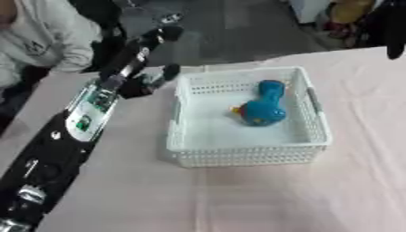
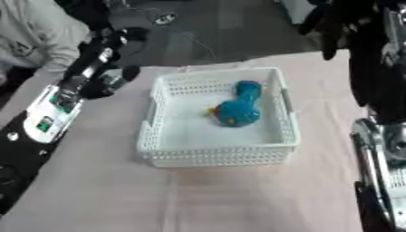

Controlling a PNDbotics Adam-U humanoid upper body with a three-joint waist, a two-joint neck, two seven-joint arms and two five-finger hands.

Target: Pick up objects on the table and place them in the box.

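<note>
A white perforated box (image 1: 238, 156) stands on the pink table (image 1: 142, 195), a little past its middle. Inside lies a blue toy drill (image 1: 263, 110) with a small orange bit, near the far right side. My left hand (image 1: 139, 53) is held out beyond the box's far left corner. Its dark fingers are straight and point away over the table's far edge, and the thumb (image 1: 169, 71) is close to the box rim. Nothing is in it. My right hand (image 2: 331, 25) hangs high above the table's far right part, fingers tilted up, holding nothing.
My left forearm (image 1: 89, 111) runs up the table's left side. The right arm (image 2: 379, 136) fills the right edge of the right eye view. Dark floor lies past the far table edge. Bare cloth stretches in front of the box.
</note>
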